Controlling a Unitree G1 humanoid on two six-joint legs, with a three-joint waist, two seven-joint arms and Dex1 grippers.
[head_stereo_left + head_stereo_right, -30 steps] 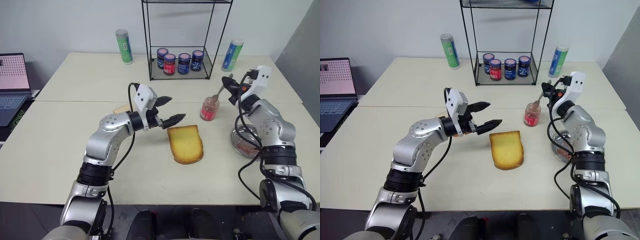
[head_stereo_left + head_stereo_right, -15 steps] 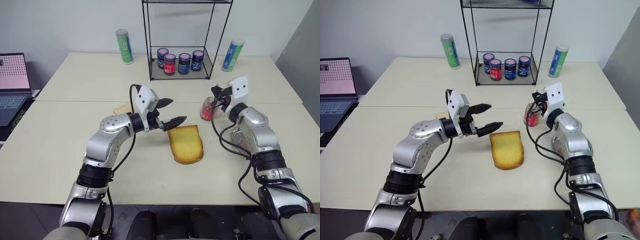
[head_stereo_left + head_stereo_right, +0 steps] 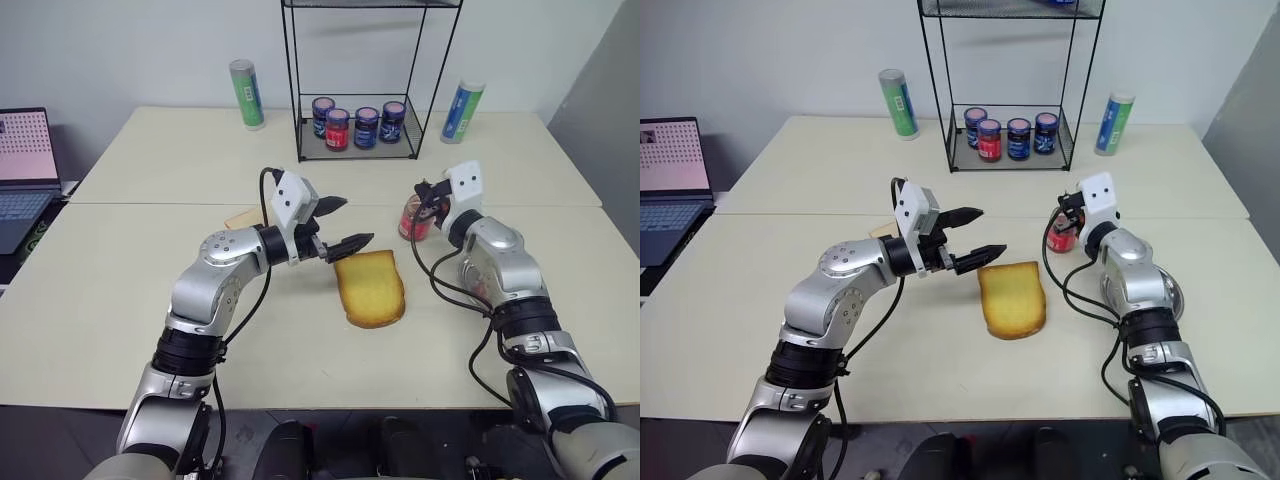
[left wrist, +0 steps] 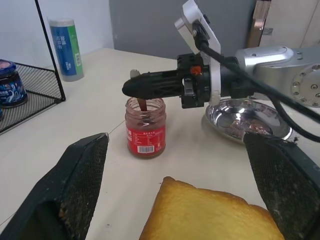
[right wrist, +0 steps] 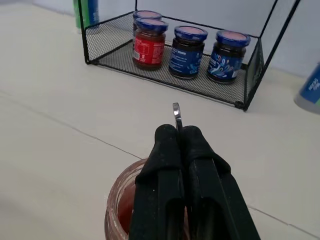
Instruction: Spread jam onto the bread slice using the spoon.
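On the table, one bread slice (image 3: 371, 288), one open jar (image 4: 145, 126), right pincer (image 5: 179, 137) clamping one spoon (image 5: 176, 114), left pincer (image 3: 340, 224) wide.

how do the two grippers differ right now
The left gripper has its fingers spread wide and holds nothing; the right gripper is shut on the spoon.
The left gripper hovers just beside the bread slice; the right gripper sits over the open jam jar, the spoon dipping into it.
Both have black fingers and point roughly level.

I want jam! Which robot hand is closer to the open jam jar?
Right. The right gripper sits just above the jam jar, dipping the spoon in. The left gripper waits beside the bread.
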